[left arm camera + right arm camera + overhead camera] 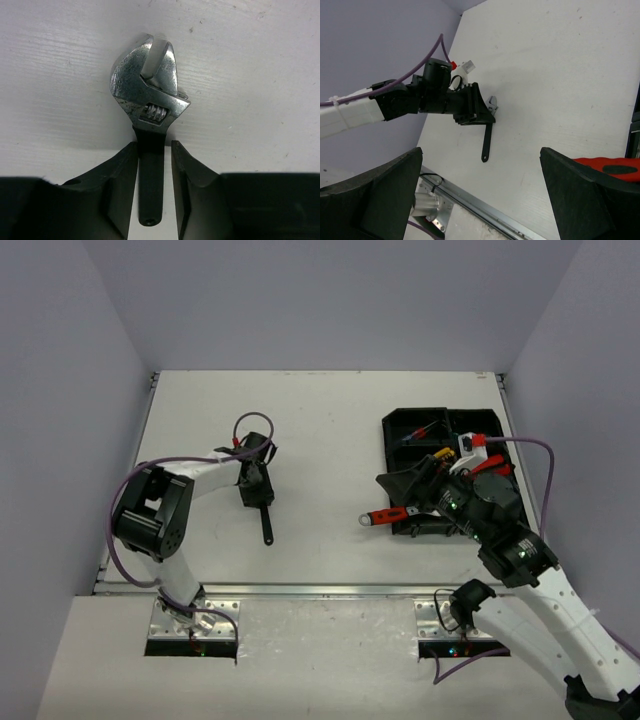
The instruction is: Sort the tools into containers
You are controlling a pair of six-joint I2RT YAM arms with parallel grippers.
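Observation:
A silver adjustable wrench (147,92) with a black handle (267,526) lies flat on the white table. My left gripper (154,145) straddles that handle. Its jaws stand narrowly apart, and a sliver of table shows beside the right finger (192,180). The right wrist view shows the same wrench (486,142) under the left gripper (472,107). A red-handled wrench (388,517) lies at the front left corner of the black organiser tray (400,430). My right gripper (400,502) hovers over it, open wide and empty (480,150). The red handle (607,165) shows behind my right finger.
The tray's compartments hold a small screwdriver (425,428), yellow-handled pliers (440,453) and red tools (490,465), partly hidden by my right arm. Purple cables (255,422) loop off both wrists. A metal rail (320,590) marks the table's near edge, and grey walls enclose it.

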